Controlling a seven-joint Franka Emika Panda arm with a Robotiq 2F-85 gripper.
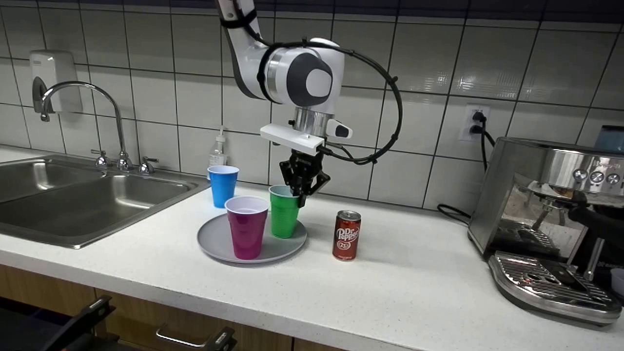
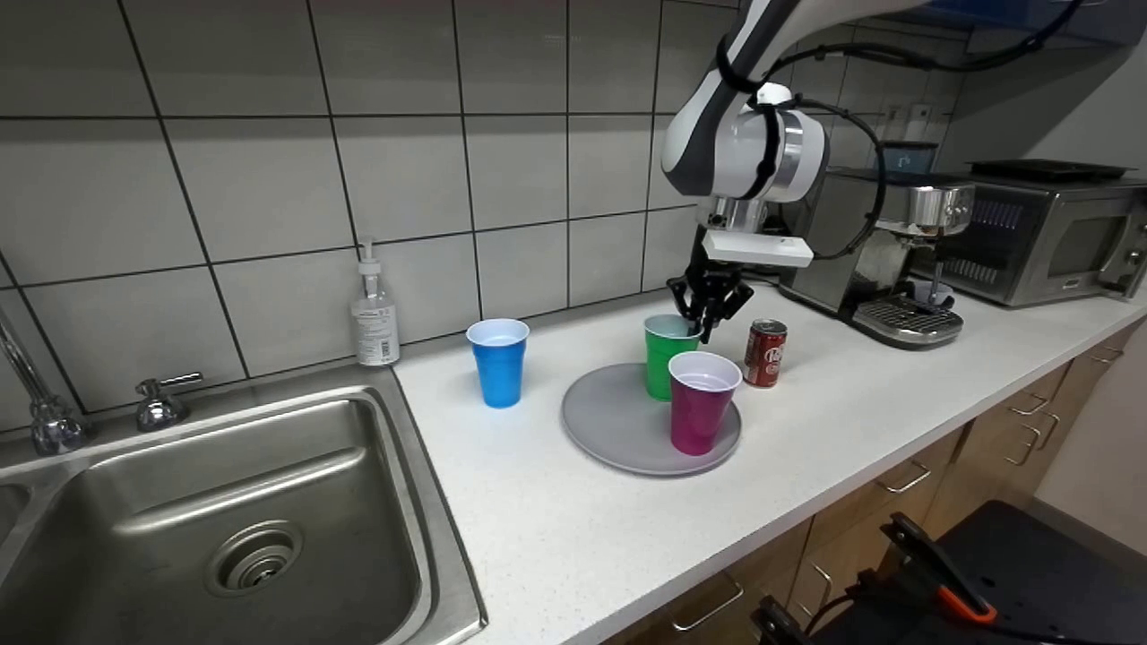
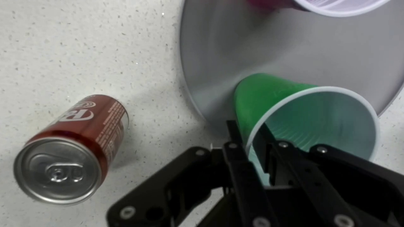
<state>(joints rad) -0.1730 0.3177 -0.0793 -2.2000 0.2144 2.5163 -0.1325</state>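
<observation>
A green cup (image 1: 284, 217) stands upright on a grey round plate (image 1: 212, 239), beside a magenta cup (image 1: 247, 234). Over the green cup's rim, on the side towards the soda can (image 1: 347, 236), sits my gripper (image 3: 248, 125), pointing down. One of its fingers (image 3: 234, 130) is outside the cup wall and the other is inside. The jaws stand a little apart, and a gap shows between the rim and the inner finger, so the gripper is slightly open. In the wrist view the magenta cup (image 3: 344, 8) is cut off by the top edge.
A blue cup (image 2: 499, 363) stands on the counter near the sink (image 2: 412, 502), with a soap bottle (image 2: 374, 313) by the wall. An espresso machine (image 1: 551, 195) is at the counter's far end, a microwave (image 2: 1048, 233) beyond it. A cable loops beside the arm.
</observation>
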